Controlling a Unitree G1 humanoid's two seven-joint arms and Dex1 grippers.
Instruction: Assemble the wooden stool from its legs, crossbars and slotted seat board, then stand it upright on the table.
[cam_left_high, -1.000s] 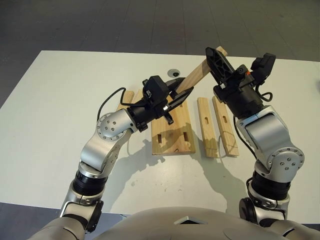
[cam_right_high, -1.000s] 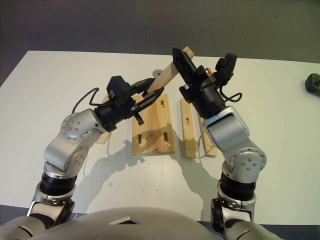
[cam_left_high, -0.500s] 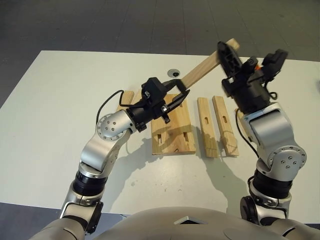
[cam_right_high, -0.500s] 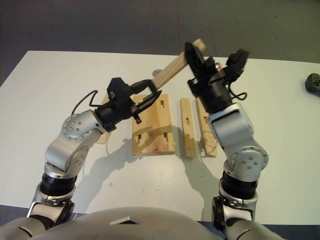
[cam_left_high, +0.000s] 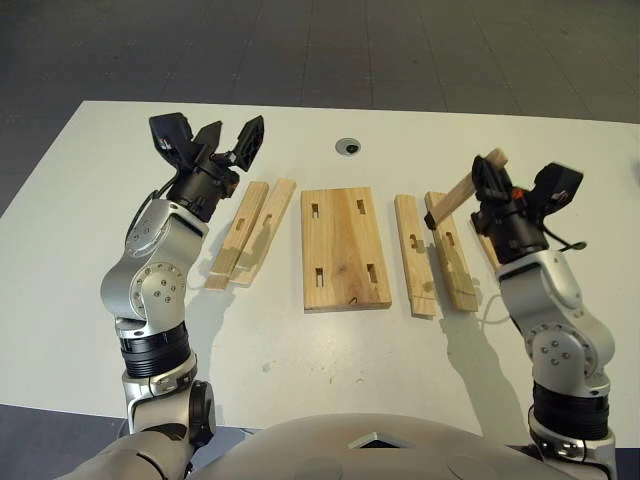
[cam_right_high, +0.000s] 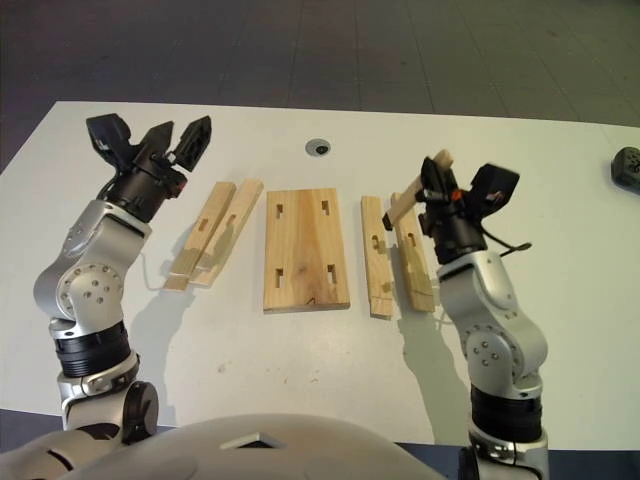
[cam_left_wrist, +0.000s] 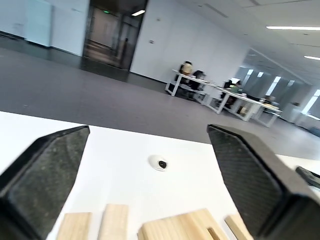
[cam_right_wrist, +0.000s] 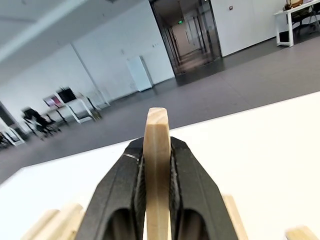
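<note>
Hanging above the right-hand pair of slotted legs (cam_left_high: 412, 260), a wooden bar (cam_left_high: 455, 195) is clamped near its upper end by the jaws of the right gripper (cam_left_high: 487, 190). Its long axis is tilted, with the free end pointing down and inward, toward the slotted seat board (cam_left_high: 345, 245), which lies flat at the middle of the tabletop (cam_left_high: 100, 200). That free end is seen just over the two legs, close to their slots, so the coming fit is judged to turn on lining the bar's end up with a slot. The right arm is plainly the nearer one. The left gripper (cam_left_high: 210, 140) is held raised over the far left of the tabletop, its jaws spread wide and holding nothing, just beyond a second pair of legs (cam_left_high: 235, 235) lying beside the board. No joint is made yet.
</note>
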